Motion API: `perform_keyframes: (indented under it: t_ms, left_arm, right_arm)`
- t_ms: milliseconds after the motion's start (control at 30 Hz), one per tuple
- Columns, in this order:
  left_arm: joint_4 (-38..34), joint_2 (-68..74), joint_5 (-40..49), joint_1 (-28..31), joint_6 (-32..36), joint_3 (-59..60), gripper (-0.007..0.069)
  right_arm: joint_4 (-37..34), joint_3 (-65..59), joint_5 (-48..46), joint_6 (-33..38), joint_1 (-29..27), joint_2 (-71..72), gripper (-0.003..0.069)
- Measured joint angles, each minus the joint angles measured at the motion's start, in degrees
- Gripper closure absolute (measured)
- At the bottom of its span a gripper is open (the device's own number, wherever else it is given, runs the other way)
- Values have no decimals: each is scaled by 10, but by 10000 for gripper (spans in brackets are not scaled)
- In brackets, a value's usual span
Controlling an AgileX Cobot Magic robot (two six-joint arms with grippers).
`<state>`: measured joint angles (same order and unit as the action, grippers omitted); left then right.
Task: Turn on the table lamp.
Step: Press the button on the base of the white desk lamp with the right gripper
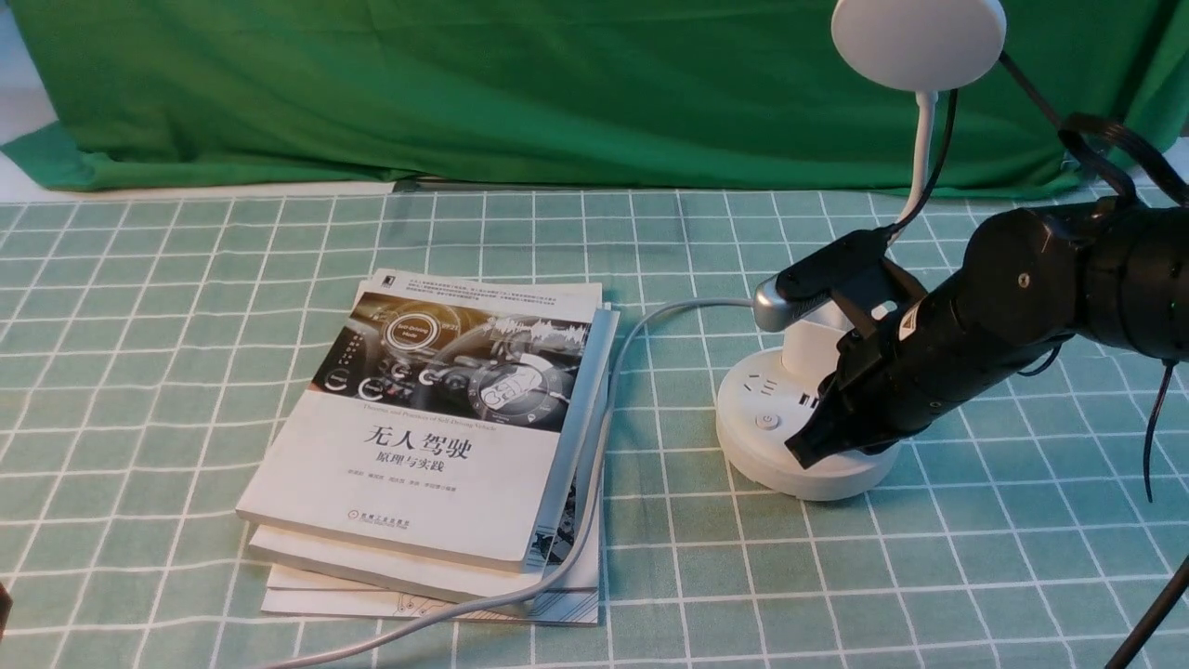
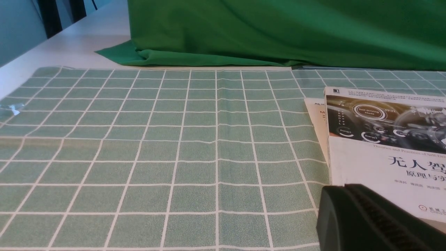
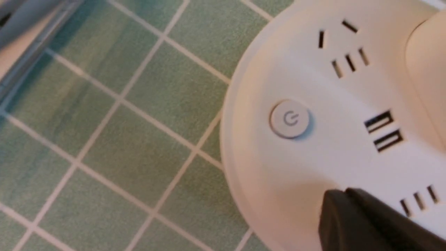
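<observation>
Viewed from the robot's side of the bench [image 2: 69, 45]: the table lamp [image 1: 757, 460] stands on the checked cloth [image 1: 139, 372] to the right, near a stack of books [image 1: 437, 446], its round head [image 1: 918, 42] high on a thin neck and, by my judgement, unlit; its grey cord [image 1: 594, 437] trails past the books' edge towards the front. The right claw [image 1: 803, 452], clenched to one blunt point and gripping nothing, slants down over the front of the lamp's round base; the close view puts it over bare plastic near the rim, beside a row of socket slots [image 3: 418, 200] and clearly apart from the power button [image 3: 290, 119]; whether it touches the base I cannot tell. The left claw [image 2: 348, 216], apparently also closed and empty, is held high beside the books, well apart from the lamp. Hazards, as I judge them: a press from this spot would land on plain plastic or a slot and leave the lamp dark; a slanted push might skid off the smooth rim, or shove the base sideways and drag the cord; the arm's wrist camera [image 1: 817, 279] sits close to the cup and neck, so a correction towards the button could nudge the lamp; part of the base is hidden behind the arm, so other controls there cannot be ruled out.
</observation>
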<state>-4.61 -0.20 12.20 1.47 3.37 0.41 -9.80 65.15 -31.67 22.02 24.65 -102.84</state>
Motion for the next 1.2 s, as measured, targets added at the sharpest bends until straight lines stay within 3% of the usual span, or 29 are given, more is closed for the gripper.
perform_keyframes:
  t_ms: [267, 1200]
  left_arm:
    - [0, 0, 0, 0, 0, 0, 603]
    - [0, 0, 0, 0, 0, 0, 603]
  right_arm:
    - [35, 0, 6, -24, 0, -3, 630]
    - [55, 6, -7, -42, 0, -20, 629]
